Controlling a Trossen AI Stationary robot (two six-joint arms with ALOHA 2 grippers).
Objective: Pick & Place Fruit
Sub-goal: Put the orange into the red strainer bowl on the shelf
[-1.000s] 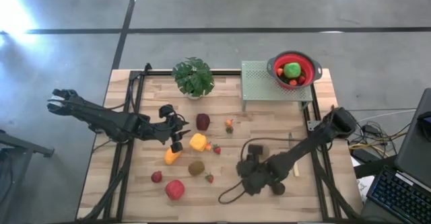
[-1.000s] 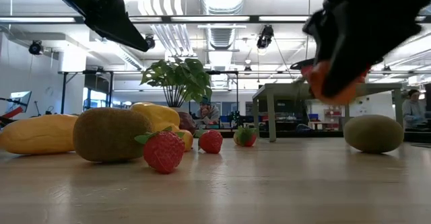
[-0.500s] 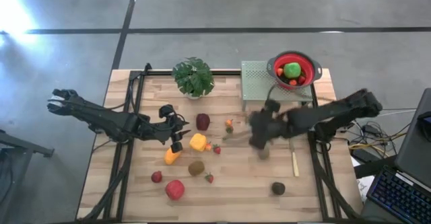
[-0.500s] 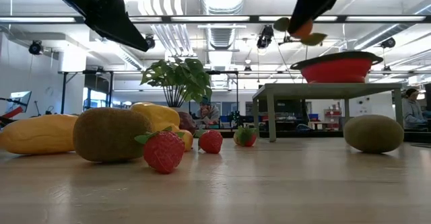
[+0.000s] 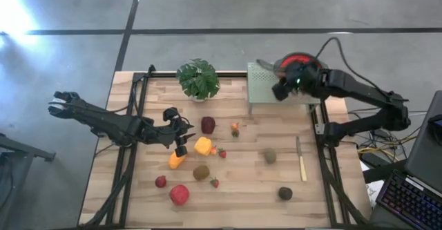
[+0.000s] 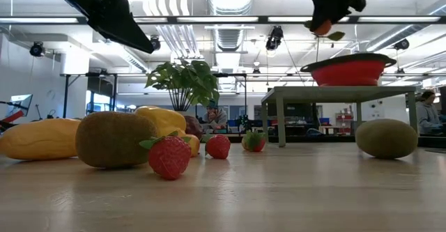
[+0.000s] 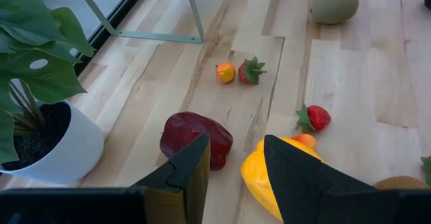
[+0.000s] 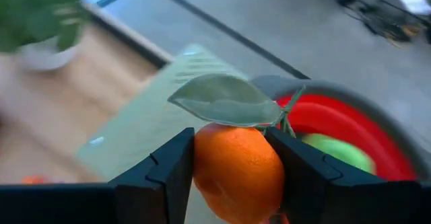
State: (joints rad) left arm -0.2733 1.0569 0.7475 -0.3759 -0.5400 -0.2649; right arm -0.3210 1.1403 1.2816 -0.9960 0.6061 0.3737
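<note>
Orange (image 8: pixel 237 167) sits clamped in the right tool (image 8: pixel 232 170) beside the red bowl (image 5: pixel 309 63) – released early, it could bounce off the rim; left tool (image 7: pixel 236 167) waits, parted, empty.

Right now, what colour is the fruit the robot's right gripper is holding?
Orange, with a green leaf on top. The fruit shows best in the right wrist view, clamped in the right gripper.

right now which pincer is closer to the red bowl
The right pincer: it hangs by the red bowl's rim over the green stand, shut on an orange. The left pincer sits far across the table, above the yellow fruit.
</note>
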